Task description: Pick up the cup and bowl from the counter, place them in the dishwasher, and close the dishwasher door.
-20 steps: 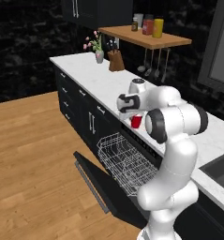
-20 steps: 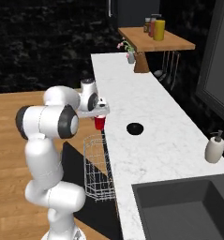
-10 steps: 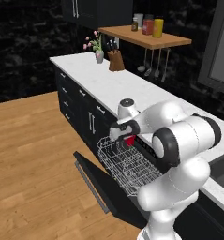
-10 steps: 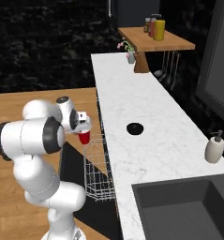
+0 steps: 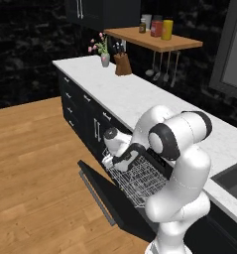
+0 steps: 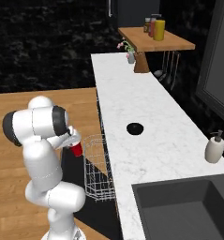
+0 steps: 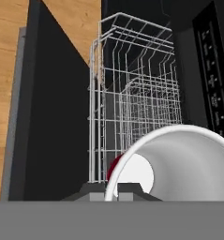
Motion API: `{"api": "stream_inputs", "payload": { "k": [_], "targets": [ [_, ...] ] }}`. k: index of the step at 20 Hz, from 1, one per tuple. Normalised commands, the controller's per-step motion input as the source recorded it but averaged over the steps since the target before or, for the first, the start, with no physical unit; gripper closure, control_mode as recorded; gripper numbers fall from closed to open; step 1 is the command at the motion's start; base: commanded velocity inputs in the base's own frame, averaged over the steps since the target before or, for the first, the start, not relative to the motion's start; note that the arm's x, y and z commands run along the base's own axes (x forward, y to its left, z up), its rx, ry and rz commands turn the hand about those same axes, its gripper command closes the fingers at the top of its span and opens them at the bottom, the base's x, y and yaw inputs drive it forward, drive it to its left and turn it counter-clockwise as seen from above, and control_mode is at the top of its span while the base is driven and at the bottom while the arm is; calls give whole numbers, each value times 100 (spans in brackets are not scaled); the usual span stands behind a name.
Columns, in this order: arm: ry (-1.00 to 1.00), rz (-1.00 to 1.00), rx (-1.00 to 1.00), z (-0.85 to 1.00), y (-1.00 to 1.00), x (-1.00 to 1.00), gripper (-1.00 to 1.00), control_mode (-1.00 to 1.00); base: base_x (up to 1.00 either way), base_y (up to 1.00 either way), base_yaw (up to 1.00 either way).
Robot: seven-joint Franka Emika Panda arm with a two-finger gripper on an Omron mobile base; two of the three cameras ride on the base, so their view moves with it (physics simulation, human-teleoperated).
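Cup [image 6: 76,149] now lower, over rack [image 6: 97,166].

Cup [image 6: 77,149]: red plastic, smooth white inside. Rack [image 7: 132,93]: thin white wire. Dishwasher door [image 7: 52,117]: flat matt black. Counter [image 6: 137,105]: white marble-look, smooth. Floor [image 5: 30,168], lower left: wood planks. Shelf [image 5: 154,39], upper right: brown wood.

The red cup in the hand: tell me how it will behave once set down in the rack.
The cup looks thin-walled and probably light, so wire gaps in the rack may tip it. Its tapered round form would likely roll in a curve if laid sideways. The hand pinches its rim; smooth plastic might slip.
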Motion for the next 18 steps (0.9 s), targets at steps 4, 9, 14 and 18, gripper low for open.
{"api": "stream_inputs", "payload": {
  "k": [4, 9, 14, 18],
  "targets": [
    [1, 0, 1, -41, 4, 14, 100, -100, 0, 0, 0],
    [2, -11, 0, 0, 0, 21, 100, -100, 0, 0, 0],
    [5, -7, 0, 0, -7, 43, 100, -100, 0, 0, 0],
    [1, 0, 0, -14, -8, 41, 100, -100, 0, 0, 0]
  ]
}}
